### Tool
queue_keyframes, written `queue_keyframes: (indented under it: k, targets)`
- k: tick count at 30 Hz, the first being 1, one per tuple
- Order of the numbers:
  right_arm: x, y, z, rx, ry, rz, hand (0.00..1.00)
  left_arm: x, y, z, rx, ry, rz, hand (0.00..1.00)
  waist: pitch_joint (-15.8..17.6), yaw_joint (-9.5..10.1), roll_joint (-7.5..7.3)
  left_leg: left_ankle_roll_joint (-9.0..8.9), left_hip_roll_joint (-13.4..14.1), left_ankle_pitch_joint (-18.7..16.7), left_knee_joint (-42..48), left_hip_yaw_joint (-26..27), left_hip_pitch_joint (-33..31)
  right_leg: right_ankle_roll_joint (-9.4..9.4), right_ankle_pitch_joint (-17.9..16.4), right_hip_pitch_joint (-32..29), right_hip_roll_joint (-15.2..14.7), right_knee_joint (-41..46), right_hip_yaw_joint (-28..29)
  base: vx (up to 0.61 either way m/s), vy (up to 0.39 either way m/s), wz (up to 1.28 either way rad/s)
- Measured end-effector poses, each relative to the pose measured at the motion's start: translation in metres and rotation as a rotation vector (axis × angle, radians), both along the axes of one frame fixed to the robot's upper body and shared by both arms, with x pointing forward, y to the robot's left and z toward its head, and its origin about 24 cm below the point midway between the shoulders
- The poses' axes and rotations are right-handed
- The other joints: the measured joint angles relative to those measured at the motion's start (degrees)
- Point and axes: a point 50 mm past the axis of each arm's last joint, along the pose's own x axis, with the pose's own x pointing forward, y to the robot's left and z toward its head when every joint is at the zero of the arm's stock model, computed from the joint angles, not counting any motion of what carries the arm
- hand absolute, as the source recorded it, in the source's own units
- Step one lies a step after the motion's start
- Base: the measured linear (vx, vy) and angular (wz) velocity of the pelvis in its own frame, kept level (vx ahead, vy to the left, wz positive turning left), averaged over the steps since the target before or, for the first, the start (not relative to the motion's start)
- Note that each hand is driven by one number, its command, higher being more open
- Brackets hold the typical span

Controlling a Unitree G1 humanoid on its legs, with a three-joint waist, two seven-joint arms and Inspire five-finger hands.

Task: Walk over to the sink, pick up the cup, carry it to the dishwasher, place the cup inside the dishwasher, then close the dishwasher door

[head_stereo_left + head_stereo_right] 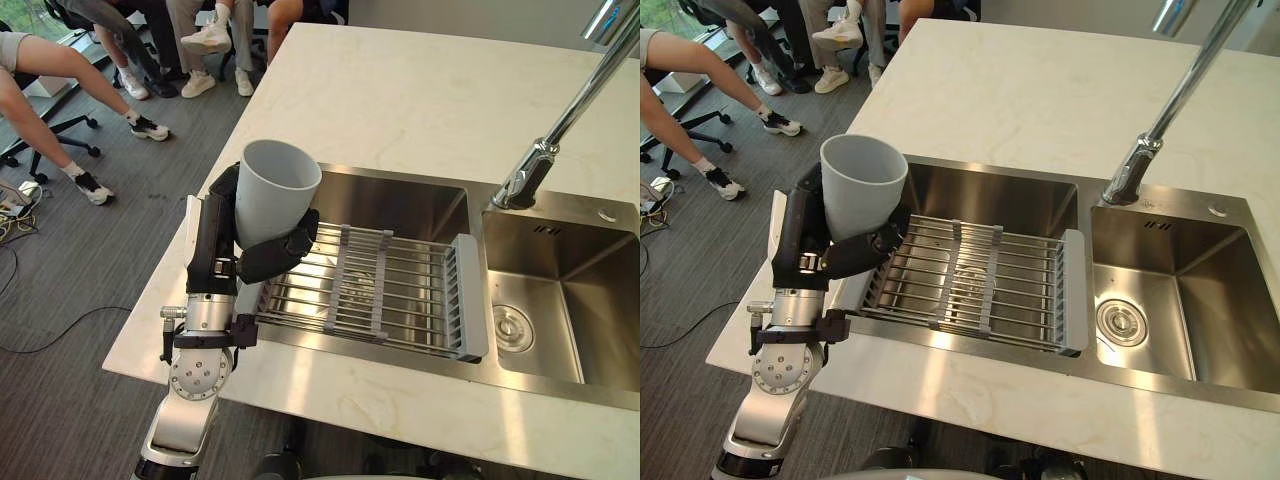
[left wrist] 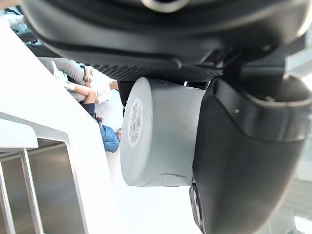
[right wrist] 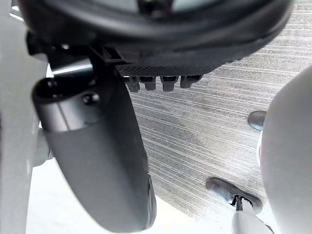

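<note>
A light grey cup is held upright, mouth up, above the left end of the steel sink. My left hand is shut on it: the fingers curl round its outer side and the thumb crosses its lower front. In the left wrist view the cup's side sits between palm and thumb. My right hand hangs over grey carpet away from the sink, thumb out and fingers relaxed, holding nothing.
A wire drying rack spans the left basin just right of the cup. The right basin has a drain, and a tall chrome faucet rises behind it. The white counter surrounds the sink. People sit at the far left.
</note>
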Motion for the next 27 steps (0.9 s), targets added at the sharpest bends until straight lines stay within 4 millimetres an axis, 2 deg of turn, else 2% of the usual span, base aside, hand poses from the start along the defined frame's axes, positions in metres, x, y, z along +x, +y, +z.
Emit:
queue_keyframes:
  k: [4,6,9,11,13,14,16,18,19,20,21,22,23,24,25,27]
  targets:
    - [0.004,0.005,0.000,0.009,-0.009,-0.008,1.00,-0.006,0.002,-0.009,-0.122,0.047,-0.005,0.00,-0.31,0.40,-0.47,-0.03,0.10,-0.04,0.01,0.26,0.03,-0.01,0.00,-0.15,0.01,0.04,0.30,0.00,0.000,-0.04]
    - [0.003,0.009,-0.001,0.017,-0.003,-0.003,1.00,-0.010,0.004,-0.013,-0.168,0.070,0.002,0.00,-0.54,1.35,-0.88,-0.09,0.34,-0.33,0.22,1.16,0.08,-0.01,0.01,-0.71,0.02,0.61,1.29,0.00,0.005,-0.26]
    - [0.008,0.013,-0.002,0.021,0.002,0.011,1.00,-0.019,0.012,-0.015,-0.215,0.076,0.070,0.00,-0.40,1.86,-1.05,0.05,0.53,-2.60,4.10,2.88,-0.54,0.07,-1.46,-2.89,-0.13,6.45,3.33,-0.02,0.021,-0.28]
    - [0.010,0.013,-0.001,0.020,-0.003,0.012,1.00,-0.022,0.013,-0.011,-0.240,0.054,0.091,0.00,-0.12,1.61,-0.86,0.32,0.45,-3.86,6.99,2.64,-0.95,0.46,-2.95,-4.70,-0.06,12.47,6.49,-0.08,0.036,0.03]
    - [0.012,0.012,0.000,0.014,-0.012,0.006,1.00,-0.020,0.009,-0.007,-0.249,0.029,0.073,0.00,0.20,1.04,-0.41,0.60,0.12,-3.82,7.90,0.69,-1.53,1.49,-4.05,-5.81,0.07,16.42,12.36,-0.10,0.044,0.50]
    - [0.013,0.012,0.001,0.010,-0.015,0.004,1.00,-0.018,0.004,-0.005,-0.255,0.018,0.049,0.00,0.43,0.99,-0.12,1.38,-0.72,-3.48,7.95,-0.82,-2.42,1.70,-6.34,-6.88,-0.10,19.76,16.64,-0.13,0.013,0.67]
    - [0.013,0.014,0.001,0.009,-0.017,0.010,1.00,-0.017,-0.004,-0.005,-0.265,0.022,0.014,0.00,0.43,0.99,-0.70,1.24,-3.14,-2.34,8.15,-4.35,-3.45,2.14,-11.13,-8.21,-0.39,28.51,22.08,-0.15,-0.091,1.13]
    - [0.016,0.016,0.004,0.006,-0.033,0.019,1.00,-0.019,-0.013,-0.007,-0.287,0.038,-0.013,0.00,0.28,2.31,-0.98,0.49,-4.79,-1.42,9.06,-7.57,-5.55,1.43,-13.82,-7.89,-0.28,29.55,23.25,-0.17,-0.207,1.17]
    - [0.022,0.020,0.008,0.008,-0.062,0.031,1.00,-0.019,-0.018,-0.008,-0.302,0.044,-0.034,0.00,0.33,3.35,-0.44,-0.75,-5.09,-0.40,9.66,-10.07,-8.04,1.08,-15.04,-7.74,0.01,26.34,22.24,-0.22,-0.247,1.15]
    - [0.033,0.022,0.013,0.005,-0.102,0.047,1.00,-0.019,-0.026,-0.009,-0.326,0.051,-0.057,0.00,1.03,3.78,1.91,-2.41,-4.22,1.28,9.88,-13.69,-10.49,0.60,-14.49,-7.71,1.62,23.18,18.98,-0.23,-0.246,1.23]
    - [0.038,0.020,0.016,-0.007,-0.118,0.057,1.00,-0.020,-0.028,-0.009,-0.338,0.057,-0.063,0.00,1.60,3.78,2.97,-2.28,-3.45,1.87,9.50,-15.23,-11.05,-0.08,-13.77,-7.61,2.66,22.25,17.33,-0.24,-0.233,1.18]
    - [0.047,0.021,0.019,-0.011,-0.138,0.067,1.00,-0.022,-0.034,-0.012,-0.356,0.077,-0.082,0.00,2.47,3.92,4.52,-1.78,-1.54,3.33,7.83,-16.13,-11.45,-1.27,-12.50,-7.36,4.19,21.44,14.42,-0.25,-0.196,1.03]
    - [0.050,0.023,0.020,-0.006,-0.146,0.067,1.00,-0.022,-0.037,-0.015,-0.358,0.092,-0.093,0.00,2.71,3.60,4.80,1.19,0.10,2.41,5.94,-13.76,-11.50,-2.17,-11.68,-6.67,4.75,20.41,11.97,-0.25,-0.177,1.38]
    - [0.053,0.025,0.021,-0.002,-0.155,0.060,1.00,-0.021,-0.040,-0.017,-0.352,0.106,-0.115,0.00,3.02,2.80,3.87,4.32,0.92,-1.30,6.62,-7.59,-12.53,-3.00,-10.36,-5.69,3.75,18.05,8.70,-0.23,-0.140,1.23]
    - [0.053,0.023,0.021,-0.007,-0.157,0.057,1.00,-0.021,-0.042,-0.017,-0.352,0.109,-0.126,0.00,2.95,2.63,3.52,3.62,0.94,-1.86,8.87,-4.01,-13.58,-3.26,-9.92,-5.67,3.07,17.54,7.21,-0.20,-0.128,1.38]
    - [0.049,0.011,0.020,-0.046,-0.146,0.037,1.00,-0.020,-0.050,-0.015,-0.367,0.106,-0.177,0.00,2.56,1.67,3.03,3.90,0.28,-3.40,22.07,6.87,-15.08,-2.86,-8.93,-6.04,-0.10,16.99,2.33,-0.15,-0.094,1.20]
